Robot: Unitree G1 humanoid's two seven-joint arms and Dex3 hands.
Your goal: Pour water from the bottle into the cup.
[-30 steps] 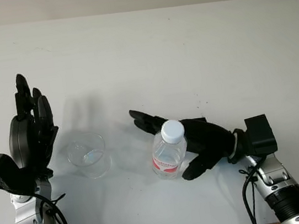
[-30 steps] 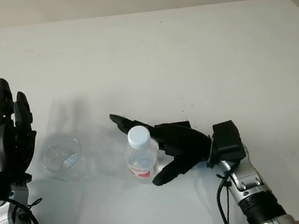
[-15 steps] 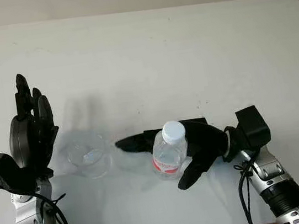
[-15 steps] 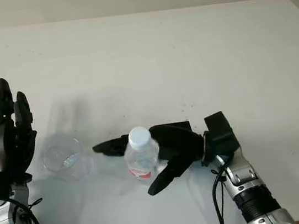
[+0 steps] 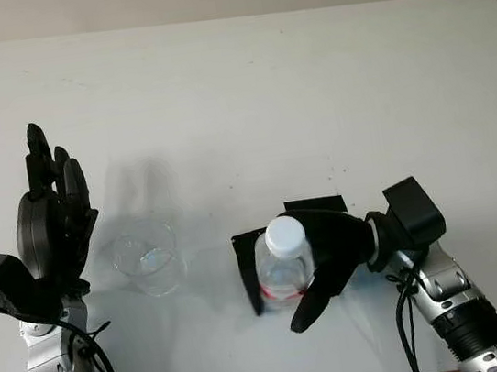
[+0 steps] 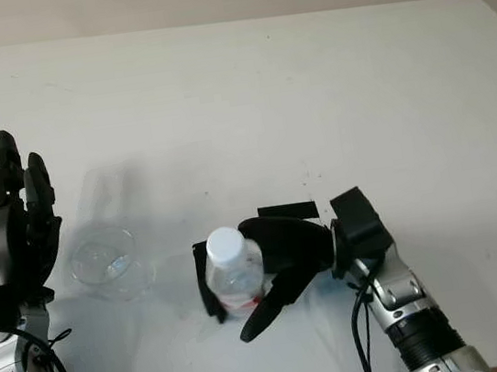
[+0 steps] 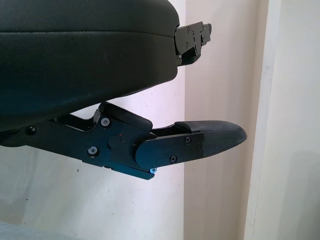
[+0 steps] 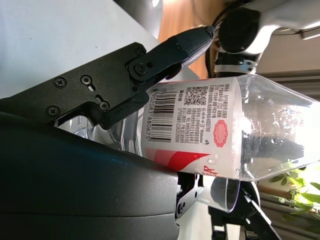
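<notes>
Clear bottle [image 5: 283,264] upright, cap up, right hand [image 5: 318,255] clamped round it; cup [image 5: 147,257] beside

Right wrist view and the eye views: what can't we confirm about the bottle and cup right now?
- Clear plastic water bottle with white cap: base and table contact hidden by the black right hand in the eye views.
- The cap itself is cut off by the edge in the right wrist view.
- Water level in the bottle: unreadable through the label and fingers.
- Clear plastic cup: contents cannot be told.
- Left hand: open, beside the cup.
</notes>
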